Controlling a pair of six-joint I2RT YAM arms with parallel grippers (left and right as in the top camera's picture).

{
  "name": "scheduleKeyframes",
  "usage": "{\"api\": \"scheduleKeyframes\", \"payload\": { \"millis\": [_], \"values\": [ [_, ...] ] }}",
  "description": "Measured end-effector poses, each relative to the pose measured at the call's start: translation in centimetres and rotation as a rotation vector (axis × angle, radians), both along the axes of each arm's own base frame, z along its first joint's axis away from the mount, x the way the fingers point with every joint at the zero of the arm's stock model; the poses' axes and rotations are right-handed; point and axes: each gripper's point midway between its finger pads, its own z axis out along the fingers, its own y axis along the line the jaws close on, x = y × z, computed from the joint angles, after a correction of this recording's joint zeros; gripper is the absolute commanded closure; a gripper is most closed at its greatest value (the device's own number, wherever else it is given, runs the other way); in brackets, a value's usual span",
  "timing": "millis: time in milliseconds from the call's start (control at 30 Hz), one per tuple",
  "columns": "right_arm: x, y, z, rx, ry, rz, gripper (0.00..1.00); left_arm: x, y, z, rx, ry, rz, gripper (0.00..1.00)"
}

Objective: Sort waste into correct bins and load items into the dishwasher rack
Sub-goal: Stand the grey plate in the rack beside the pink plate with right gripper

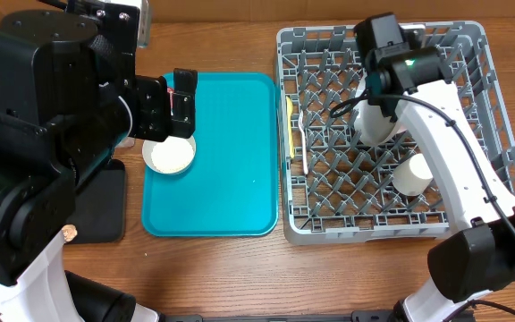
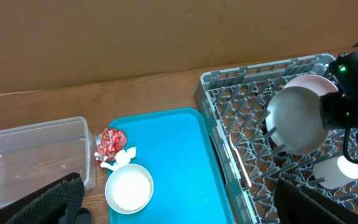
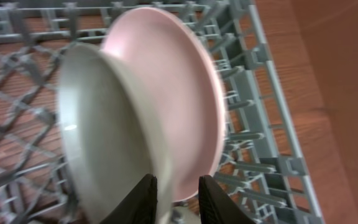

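Observation:
In the dishwasher rack (image 1: 329, 219) two plates stand on edge side by side: the grey-green plate (image 3: 104, 130) and, behind it, the pinkish plate (image 3: 182, 87). My right gripper (image 3: 178, 182) is open a little, its jaws straddling the grey-green plate's rim with a gap on the pink side. A white cup (image 1: 412, 174) and the yellow-handled utensil (image 1: 290, 134) also lie in the rack. The small pale bowl (image 2: 129, 188) sits on the teal tray (image 2: 173, 149), beside the red wrapper (image 2: 110, 142) and white tissue (image 2: 120, 158). My left gripper (image 2: 179, 214) hovers wide open above the tray.
The clear tub (image 2: 30, 155) stands left of the teal tray. A black tray (image 1: 97, 201) lies at the table's left, partly under my left arm. A small brown bit (image 1: 70, 234) rests by its near corner. A cardboard wall runs along the back.

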Motion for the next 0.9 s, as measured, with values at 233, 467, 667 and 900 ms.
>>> {"api": "scheduleKeyframes", "payload": {
  "millis": [233,467,667,900],
  "values": [
    [-2.3,2.4,0.3,0.158,0.042,0.051,0.89,0.0,0.0,0.0,0.0,0.0,0.0,0.0],
    [-6.8,0.9,-1.1,0.269,0.192,-0.093,0.96,0.0,0.0,0.0,0.0,0.0,0.0,0.0],
    [-6.6,1.2,-3.4,0.339,0.202,-0.125,0.96,0.0,0.0,0.0,0.0,0.001,0.0,0.0],
    [-7.0,1.3,-6.0,0.349,0.235,-0.137,0.96,0.0,0.0,-0.1,0.001,0.002,0.0,0.0]
  ]
}}
